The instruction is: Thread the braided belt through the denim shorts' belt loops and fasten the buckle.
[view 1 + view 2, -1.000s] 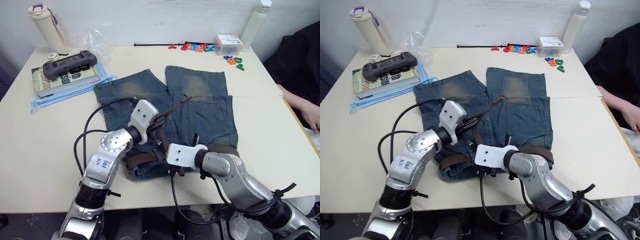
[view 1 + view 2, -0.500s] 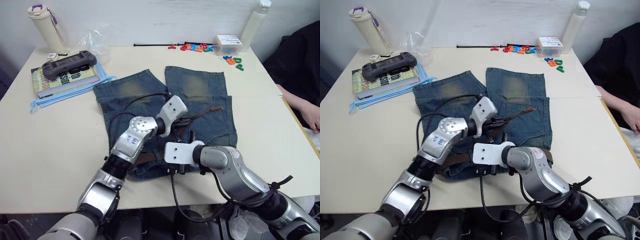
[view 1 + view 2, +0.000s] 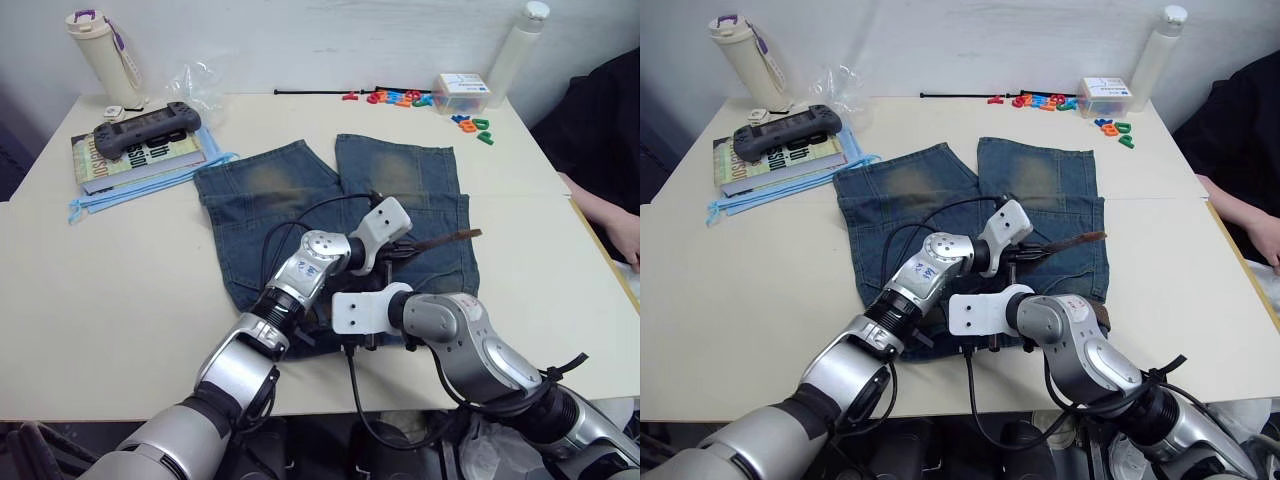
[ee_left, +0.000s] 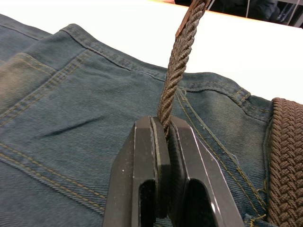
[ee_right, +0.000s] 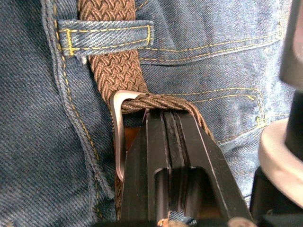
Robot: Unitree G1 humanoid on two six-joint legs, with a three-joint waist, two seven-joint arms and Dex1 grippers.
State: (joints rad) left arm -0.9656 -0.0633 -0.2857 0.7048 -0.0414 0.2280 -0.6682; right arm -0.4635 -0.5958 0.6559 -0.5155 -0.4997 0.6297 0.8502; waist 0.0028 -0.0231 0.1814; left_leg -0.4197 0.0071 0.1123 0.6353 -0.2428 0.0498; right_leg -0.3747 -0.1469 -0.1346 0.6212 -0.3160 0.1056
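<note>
Table [image 3: 120, 300]: 1 pale tabletop is carrying everything listed here.
Bottle, left [image 3: 97, 55]: 1 cream bottle is standing at the far left corner.
Game controller [image 3: 147, 127]: 1 grey controller is lying on 1 book [image 3: 150, 158].
Denim shorts [image 3: 270, 200]: 1 pair, blue with faded yellowish-tan patches on both legs, is lying flat at the table centre, waistband toward the near edge.
Left gripper [image 4: 163, 130]: its 2 black fingers are pinching the strap edge-on over the right leg of the shorts.
Braided belt [image 4: 177, 71]: 1 dark brown woven strap is running along the waistband; its free end, with a reddish-brown tip, is sticking out to the right above the denim.
Belt loops [image 5: 106, 35]: 1 loop with yellow stitching is crossing over the strap in the right wrist view.
Buckle [image 5: 118, 137]: 1 silver-grey frame is sitting on the waistband with the strap passing through it.
Right gripper [image 5: 165, 125]: its 2 fingers are pressing together on the belt beside the buckle.
Toy letters [image 3: 400, 97]: several coloured pieces are lying at the far edge.
Bottle, right [image 3: 515, 55]: 1 white bottle is standing at the far right.
Person [image 3: 605, 130]: 1, in dark clothing, is sitting at the right edge.
</note>
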